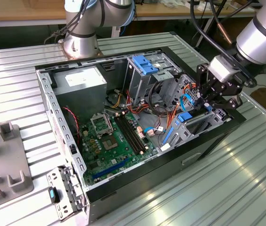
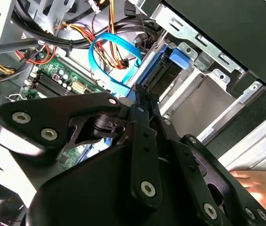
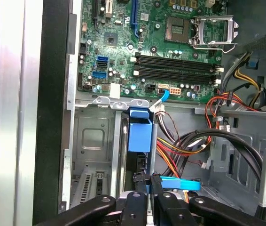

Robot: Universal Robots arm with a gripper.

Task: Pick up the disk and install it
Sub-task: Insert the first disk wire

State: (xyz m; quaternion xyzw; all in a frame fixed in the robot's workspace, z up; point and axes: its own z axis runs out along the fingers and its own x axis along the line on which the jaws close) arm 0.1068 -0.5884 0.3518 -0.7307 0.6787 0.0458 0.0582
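Note:
The disk (image 1: 184, 117), dark with bright blue carrier rails, stands on edge in the drive bay at the exterior view's right end of the open computer case (image 1: 53, 108). My gripper (image 1: 207, 106) hangs right over that bay. In both wrist views the black fingers come together on the disk's upper edge: the gripper (image 3: 149, 181) sits above the blue carrier (image 3: 140, 134), and the gripper (image 2: 140, 96) meets the blue rail (image 2: 159, 70) running into the metal bay. The disk's lower part is hidden inside the bay.
The green motherboard (image 1: 114, 136) lies in the case's middle, with the power supply (image 1: 81, 82) and a grey cage with a light-blue latch plate (image 1: 144, 66) behind. A blue data cable (image 2: 107, 52) and wire bundles loop beside the bay. A grey fixture (image 1: 6, 160) stands left. A hand (image 2: 260, 183) rests outside the case.

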